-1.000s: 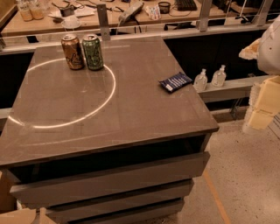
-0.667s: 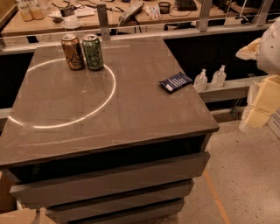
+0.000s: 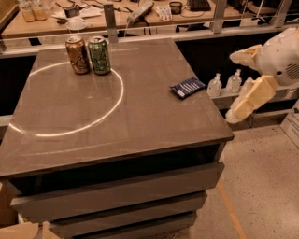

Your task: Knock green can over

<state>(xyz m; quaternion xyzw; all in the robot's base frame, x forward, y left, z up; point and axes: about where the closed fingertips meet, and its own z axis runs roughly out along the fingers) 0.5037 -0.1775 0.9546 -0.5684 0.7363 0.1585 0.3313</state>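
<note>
The green can (image 3: 99, 55) stands upright at the far left of the dark table top (image 3: 140, 107), touching or almost touching a bronze can (image 3: 77, 55) on its left. Both stand at the far edge of a bright ring of light on the table. My gripper (image 3: 232, 87) hangs off the table's right side, beyond the edge and far from the cans. Its two cream fingers (image 3: 250, 97) are spread apart and hold nothing.
A dark blue packet (image 3: 187, 87) lies near the table's right edge, between the gripper and the cans. Small bottles (image 3: 215, 85) stand on a low shelf to the right. A cluttered bench (image 3: 140, 11) runs behind the table. Drawers front the table.
My gripper has moved a little left, closer to the table's right edge. The cans and the packet have not moved.
</note>
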